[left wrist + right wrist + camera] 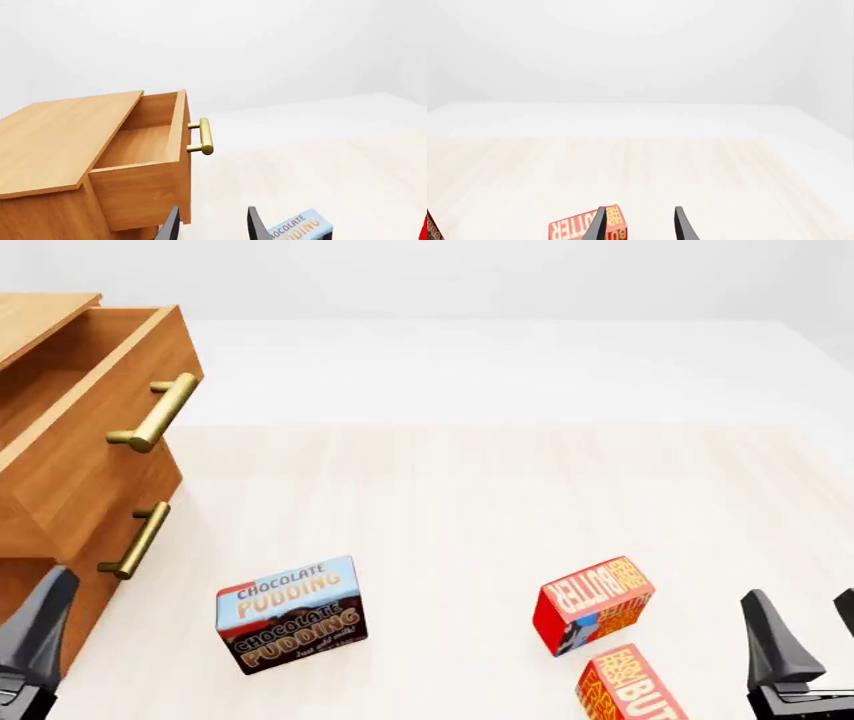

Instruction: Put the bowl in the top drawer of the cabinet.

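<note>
- Presently, the light brown wooden cabinet (pixel 60 500) stands at the counter's (pixel 454 510) left edge.
- Its upper wooden top drawer (pixel 143 145) with brass bar handle (pixel 156 412) is pulled out; the visible interior is bare wood.
- The patterned bowl appears in no view.
- Left pincer (pixel 213 225): parted, empty, near the blue chocolate pudding box (pixel 290 613).
- Right pincer (pixel 640 225): parted, empty, near two red butter boxes (pixel 593 603).
</note>
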You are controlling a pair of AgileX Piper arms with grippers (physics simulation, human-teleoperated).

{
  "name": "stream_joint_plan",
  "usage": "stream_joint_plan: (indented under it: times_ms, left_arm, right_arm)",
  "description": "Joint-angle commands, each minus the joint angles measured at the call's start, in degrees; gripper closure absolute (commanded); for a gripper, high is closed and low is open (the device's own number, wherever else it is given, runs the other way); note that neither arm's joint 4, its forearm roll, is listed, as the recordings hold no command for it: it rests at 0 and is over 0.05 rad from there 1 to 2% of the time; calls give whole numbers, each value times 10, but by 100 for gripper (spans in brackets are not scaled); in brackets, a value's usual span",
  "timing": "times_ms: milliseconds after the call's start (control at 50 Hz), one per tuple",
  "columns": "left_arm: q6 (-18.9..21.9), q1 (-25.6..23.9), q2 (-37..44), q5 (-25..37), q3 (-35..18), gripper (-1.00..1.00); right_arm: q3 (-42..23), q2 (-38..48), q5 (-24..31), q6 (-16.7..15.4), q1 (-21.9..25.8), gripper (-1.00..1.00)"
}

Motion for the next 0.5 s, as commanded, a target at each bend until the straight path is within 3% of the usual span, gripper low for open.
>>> stream_joint_plan:
  times_ms: [20,260,500]
  left_arm:
    - [21,-59,20,69,-46,-100]
    - [-21,-112,102,77,-85,-100]
    - [-34,-158,116,90,-110,-100]
  right_arm:
    - [0,0,0,2,-1,-100]
    - [1,8,-1,10,-12,-100]
    - [0,1,1,9,-14,-100]
